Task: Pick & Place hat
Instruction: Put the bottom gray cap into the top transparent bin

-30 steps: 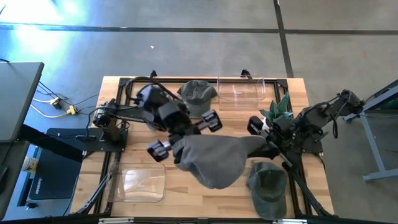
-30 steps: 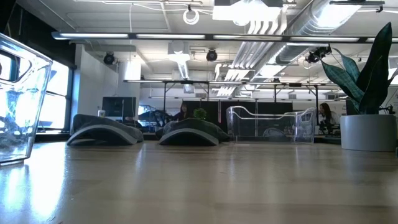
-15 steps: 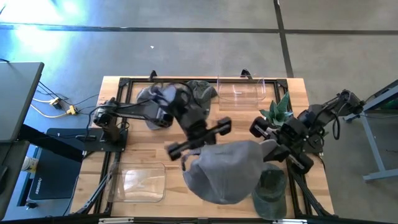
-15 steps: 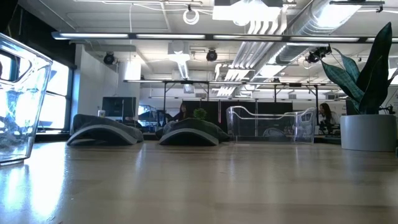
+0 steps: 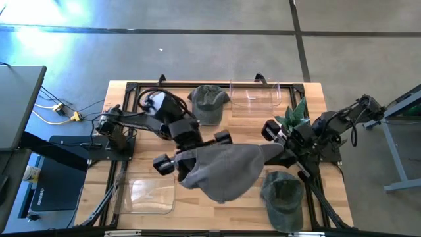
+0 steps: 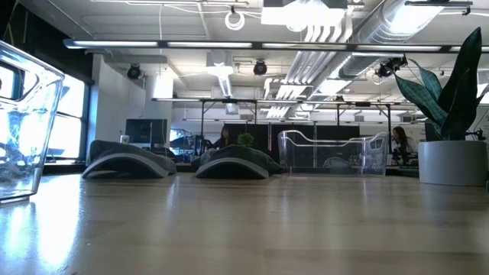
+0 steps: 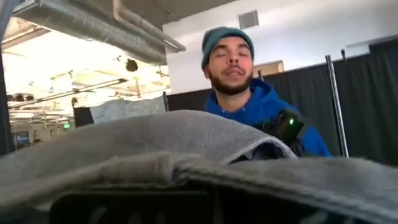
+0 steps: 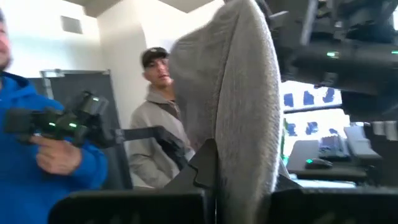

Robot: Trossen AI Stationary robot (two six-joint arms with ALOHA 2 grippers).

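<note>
A grey hat (image 5: 220, 171) hangs stretched between my two grippers above the middle of the table. My left gripper (image 5: 186, 157) is shut on its left edge and my right gripper (image 5: 275, 153) is shut on its right edge. In the left wrist view the hat (image 7: 186, 143) fills the lower half and covers my fingers. In the right wrist view it (image 8: 239, 106) stands as a broad upright band. The low view does not show the hat or either gripper. My left gripper holds the grey hat by its left rim (image 5: 192, 160), coming from the table's left. The hat's cloth (image 7: 161, 171) drapes over the fingers and hides the place of contact. The hat is lifted clear of the table. My right gripper pinches the hat's right rim (image 8: 245, 168) between its two fingers, coming level from the table's right. The rim is the edge of the hat's bill. The hat is clear of the table and spans toward my left gripper.
A green cap (image 5: 209, 102) lies at the far middle and another (image 5: 283, 196) at the near right. Clear bins stand at the far right (image 5: 253, 95) and near left (image 5: 148, 194). A potted plant (image 5: 294, 115) stands by my right arm. People (image 7: 249, 93) stand beyond the table.
Both grippers have swung the hat toward the table's right and near edge, then back toward the left, to about where it was a second ago. My left gripper has turned during the swing and turned back. The hat has stayed lifted and held at both rims.
</note>
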